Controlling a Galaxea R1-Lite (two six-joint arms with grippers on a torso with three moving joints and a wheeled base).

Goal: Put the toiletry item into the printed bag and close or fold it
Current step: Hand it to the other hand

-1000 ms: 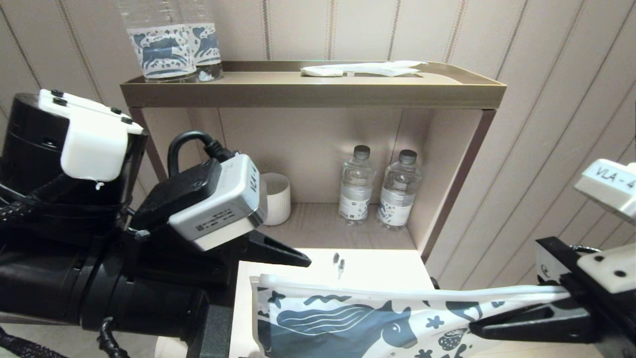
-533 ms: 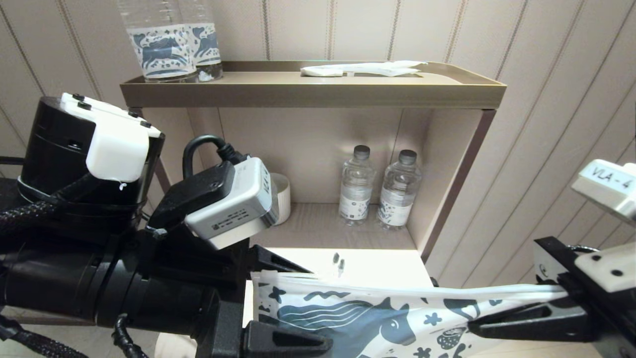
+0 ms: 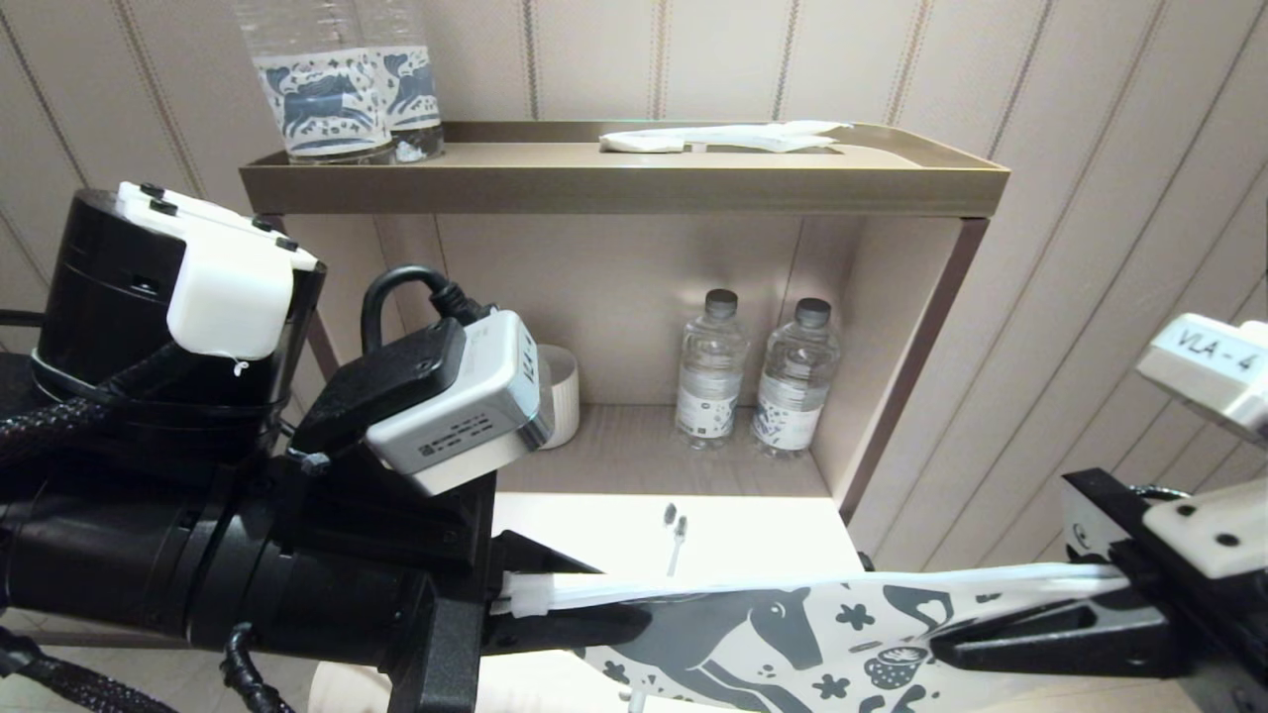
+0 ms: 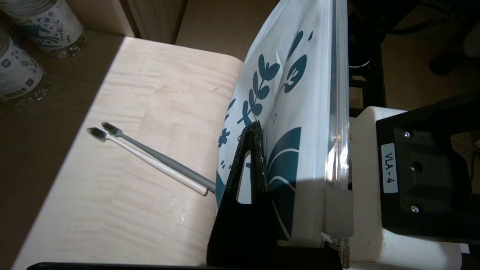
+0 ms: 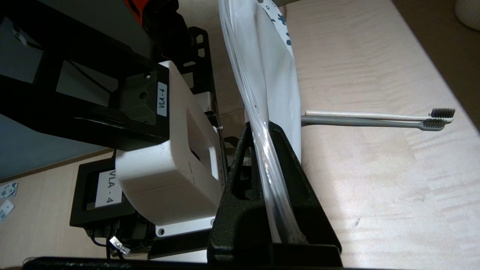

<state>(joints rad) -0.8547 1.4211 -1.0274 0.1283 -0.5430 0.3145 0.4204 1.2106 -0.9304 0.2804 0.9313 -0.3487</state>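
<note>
Spanning both clamped grippers, left (image 3: 535, 604) and right (image 3: 1030, 624): long white horse-printed zip pouch (image 3: 792, 624). Slim pale toothbrush (image 4: 150, 161) outside on table; sealing now risks leaving it out.

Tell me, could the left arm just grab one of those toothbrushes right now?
Probably not. The left gripper is shut on the printed bag, as is the right gripper. The toothbrushes lie uncovered on the table beside it.
</note>
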